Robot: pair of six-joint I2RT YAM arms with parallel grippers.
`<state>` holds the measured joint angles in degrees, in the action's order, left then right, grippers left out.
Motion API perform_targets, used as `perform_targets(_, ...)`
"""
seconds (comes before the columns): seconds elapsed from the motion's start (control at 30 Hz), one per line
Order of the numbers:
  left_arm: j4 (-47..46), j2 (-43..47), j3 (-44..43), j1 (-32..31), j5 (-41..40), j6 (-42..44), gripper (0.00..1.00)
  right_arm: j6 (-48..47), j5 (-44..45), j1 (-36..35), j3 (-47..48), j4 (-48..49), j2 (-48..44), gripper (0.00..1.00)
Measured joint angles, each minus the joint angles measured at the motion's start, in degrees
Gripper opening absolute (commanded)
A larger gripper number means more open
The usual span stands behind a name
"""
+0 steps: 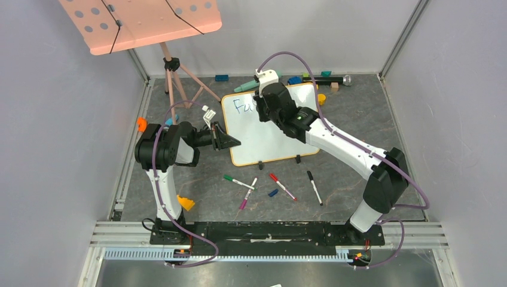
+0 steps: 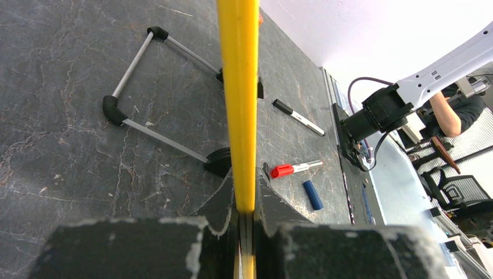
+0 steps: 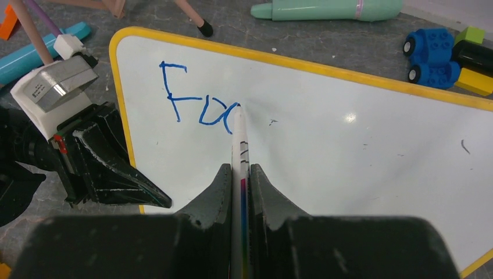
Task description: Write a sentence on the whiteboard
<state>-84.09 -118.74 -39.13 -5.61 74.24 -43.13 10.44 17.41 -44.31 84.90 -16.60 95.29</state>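
The whiteboard [image 1: 272,134] with its yellow frame stands tilted on the dark table. Blue letters "Fu" and a started stroke [image 3: 195,104] sit at its top left, also visible in the top view [image 1: 242,106]. My right gripper [image 1: 262,106] [image 3: 240,174] is shut on a white marker [image 3: 239,136], whose tip touches the board right after the "u". My left gripper [image 1: 230,142] [image 2: 245,200] is shut on the board's left yellow edge [image 2: 238,87]. It also shows in the right wrist view [image 3: 116,174].
Green [image 1: 238,182], pink [image 1: 248,192], red [image 1: 281,186] and black [image 1: 314,188] markers and a blue cap [image 1: 272,192] lie in front of the board. A pink music-stand tray [image 1: 143,21] on a tripod [image 1: 173,78] stands back left. Toys [image 1: 311,79] line the back wall.
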Motion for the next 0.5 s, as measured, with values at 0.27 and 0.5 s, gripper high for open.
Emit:
perform_targets(0.27,0.0,0.0,0.0,0.0,0.0,0.0,0.02,-0.5,1.1,0.8,1.4,-0.2,0.0,0.00)
perform_targets(0.5,0.0,0.0,0.0,0.0,0.0,0.0,0.02,-0.8,2.2,1.4,2.0,-0.3,0.7,0.00)
